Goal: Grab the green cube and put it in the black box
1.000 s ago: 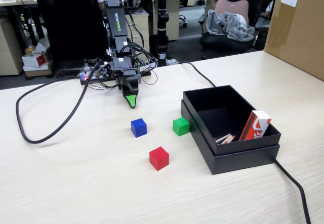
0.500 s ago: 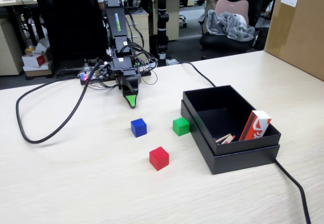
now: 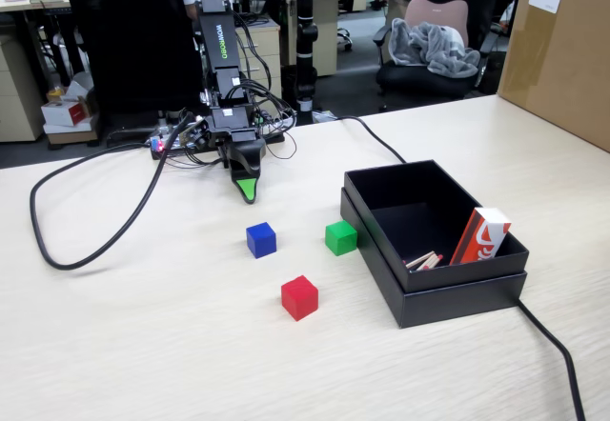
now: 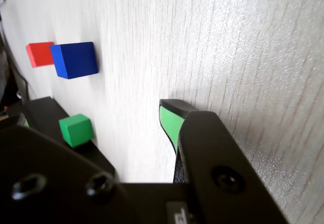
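Note:
The green cube (image 3: 340, 237) rests on the pale wooden table, just left of the black box (image 3: 457, 292) in the fixed view. My gripper (image 3: 248, 189) hangs tip-down near the arm's base, well behind the cube and apart from it. The wrist view shows the green cube (image 4: 76, 129) against the black box (image 4: 43, 110). There my gripper (image 4: 96, 113) stands open: its green-padded fingertips (image 4: 169, 122) are apart, with bare table between them and nothing held.
A blue cube (image 3: 260, 239) sits left of the green one, and a red cube (image 3: 299, 297) lies nearer the front. The black box holds a red-and-white pack (image 3: 479, 235) and small sticks. A black cable (image 3: 95, 240) loops at left; a big cardboard box (image 3: 562, 50) stands at back right.

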Available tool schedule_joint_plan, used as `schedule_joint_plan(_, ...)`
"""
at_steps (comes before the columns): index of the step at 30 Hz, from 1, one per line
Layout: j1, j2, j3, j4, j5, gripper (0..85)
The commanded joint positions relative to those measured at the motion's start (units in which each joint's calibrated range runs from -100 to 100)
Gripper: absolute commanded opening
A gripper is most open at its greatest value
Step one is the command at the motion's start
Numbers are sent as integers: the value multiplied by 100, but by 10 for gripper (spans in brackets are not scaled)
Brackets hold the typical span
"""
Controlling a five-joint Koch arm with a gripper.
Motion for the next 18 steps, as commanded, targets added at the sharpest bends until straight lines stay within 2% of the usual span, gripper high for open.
schedule_joint_plan(1, 10, 19, -75, -163, -34, 503)
schedule_joint_plan(13, 88, 53, 25, -189, -24, 497)
schedule_joint_plan(18, 161, 53, 768, -1174, 93, 485)
